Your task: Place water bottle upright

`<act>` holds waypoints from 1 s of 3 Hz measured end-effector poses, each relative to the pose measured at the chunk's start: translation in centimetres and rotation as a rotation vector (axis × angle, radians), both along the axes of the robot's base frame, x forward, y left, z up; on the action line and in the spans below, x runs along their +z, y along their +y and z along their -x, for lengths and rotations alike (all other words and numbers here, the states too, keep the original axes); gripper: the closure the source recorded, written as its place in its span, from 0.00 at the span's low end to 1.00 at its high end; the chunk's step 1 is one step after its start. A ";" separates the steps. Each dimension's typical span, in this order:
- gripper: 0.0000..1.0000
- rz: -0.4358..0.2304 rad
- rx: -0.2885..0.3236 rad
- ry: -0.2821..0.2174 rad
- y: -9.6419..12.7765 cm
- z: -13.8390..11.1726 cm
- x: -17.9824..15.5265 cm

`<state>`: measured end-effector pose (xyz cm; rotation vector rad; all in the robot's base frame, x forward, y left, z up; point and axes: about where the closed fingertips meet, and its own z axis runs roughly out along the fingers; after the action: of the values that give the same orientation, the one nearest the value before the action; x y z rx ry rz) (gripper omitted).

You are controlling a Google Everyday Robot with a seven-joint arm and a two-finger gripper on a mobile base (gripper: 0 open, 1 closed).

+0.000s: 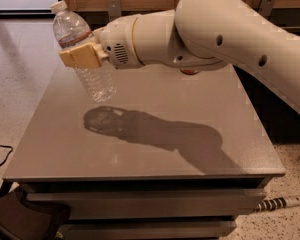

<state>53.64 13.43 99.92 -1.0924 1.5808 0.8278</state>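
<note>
The water bottle (92, 74) is clear ribbed plastic with a white cap and a red-and-white band near the neck. My gripper (82, 55) is shut on the bottle's middle and holds it near the grey table's (155, 149) far left part. The bottle tilts slightly, cap up and to the left, its base a little above the tabletop. The tan fingers (75, 56) clamp across the bottle. The white arm reaches in from the right.
A red can (190, 72) stands at the back of the table, mostly hidden behind the arm. The arm's shadow lies across the table's middle. A wooden wall runs behind, and a coiled cable (277, 204) lies on the floor at the right.
</note>
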 end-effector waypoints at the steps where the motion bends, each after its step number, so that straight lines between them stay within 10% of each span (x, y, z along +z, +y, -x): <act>1: 1.00 -0.057 0.003 -0.004 0.7 -0.3 -1.7; 3: 1.00 -0.237 0.026 -0.079 4.2 -0.6 -5.2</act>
<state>54.27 17.61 94.70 -0.9644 1.3672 0.9514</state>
